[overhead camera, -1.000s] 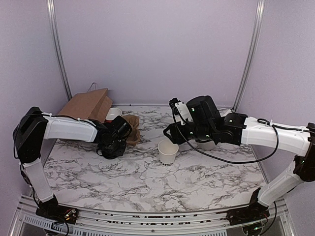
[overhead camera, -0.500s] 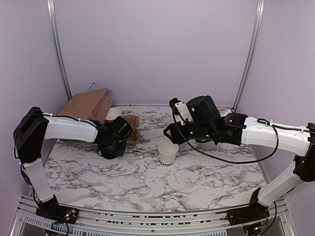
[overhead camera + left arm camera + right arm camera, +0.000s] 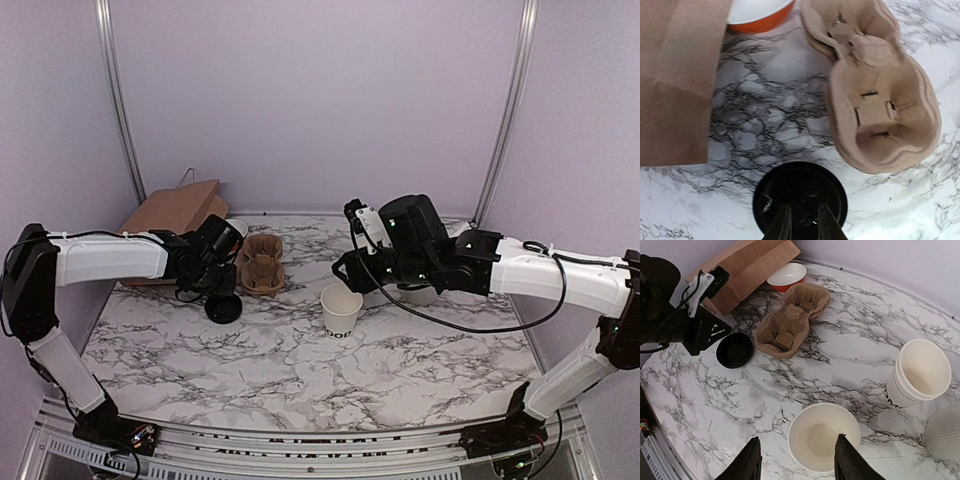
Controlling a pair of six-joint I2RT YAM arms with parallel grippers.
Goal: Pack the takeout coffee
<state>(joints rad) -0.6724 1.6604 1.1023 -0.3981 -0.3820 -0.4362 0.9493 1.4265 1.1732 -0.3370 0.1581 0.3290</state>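
The takeout coffee cup (image 3: 341,310) is a small white paper cup with black lettering, standing upright and empty mid-table; it also shows in the right wrist view (image 3: 822,437). Its round black lid (image 3: 224,308) lies flat on the marble to the left. My left gripper (image 3: 804,212) hovers just over the near part of the lid (image 3: 800,197), its jaws only a narrow gap apart with nothing pinched between them. My right gripper (image 3: 800,462) hangs open and wide above the cup, not touching it.
A brown pulp cup carrier (image 3: 262,264) lies beside the lid. A brown paper bag (image 3: 175,210) lies on its side at the back left, with an orange-and-white bowl (image 3: 235,228) next to it. A stack of nested white cups (image 3: 919,372) stands right of the cup.
My left arm has drawn back to the left and lifted off the lid, uncovering the lid and the carrier. The lid stays in the same spot. The right arm has not moved.
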